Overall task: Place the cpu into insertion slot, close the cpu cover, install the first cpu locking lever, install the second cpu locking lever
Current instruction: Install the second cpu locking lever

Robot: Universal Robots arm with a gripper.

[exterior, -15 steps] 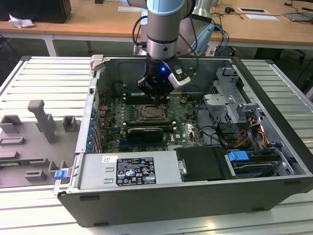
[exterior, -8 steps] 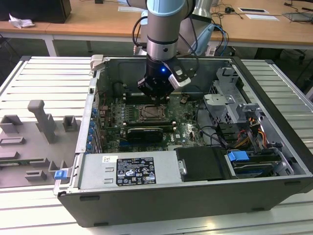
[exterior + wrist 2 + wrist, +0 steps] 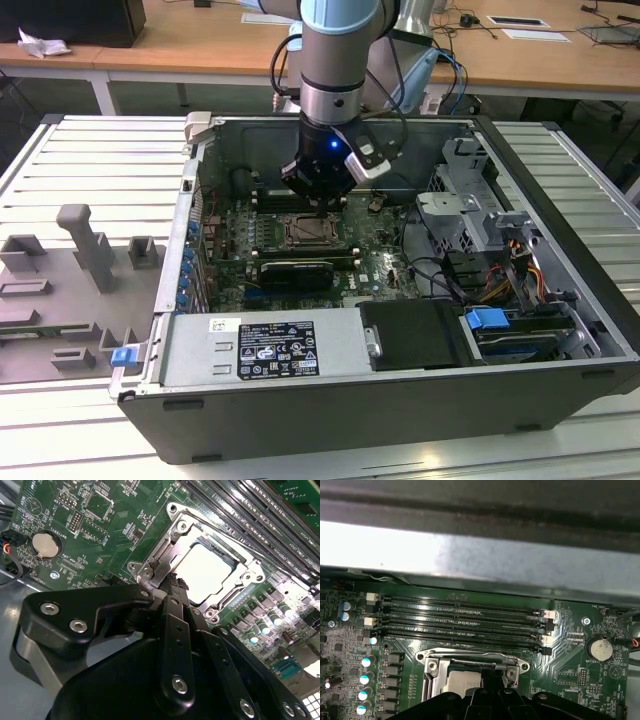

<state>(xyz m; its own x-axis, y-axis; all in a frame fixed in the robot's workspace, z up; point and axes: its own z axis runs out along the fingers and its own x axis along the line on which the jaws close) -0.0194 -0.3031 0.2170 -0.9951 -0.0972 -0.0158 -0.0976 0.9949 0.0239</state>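
The pale cpu [image 3: 205,570] lies flat in the insertion slot [image 3: 304,232] on the green motherboard [image 3: 100,535]. The silver cpu cover [image 3: 245,571] sits down around it, and the chip shows through its window. My black gripper [image 3: 173,580] is shut with nothing between its fingers, its tip at the socket's edge by the metal frame. In the exterior view the gripper [image 3: 318,200] hangs just behind and above the socket, inside the open computer case. In the first wrist view the gripper [image 3: 490,674] overlaps the near side of the cpu [image 3: 461,682].
Long memory slots [image 3: 465,625] run beside the socket. A black graphics card [image 3: 292,272] lies in front of it. A coin battery [image 3: 42,544], a drive cage [image 3: 470,200], cables and the power supply [image 3: 260,345] crowd the case. Grey fixtures [image 3: 90,245] stand outside, at the exterior view's left.
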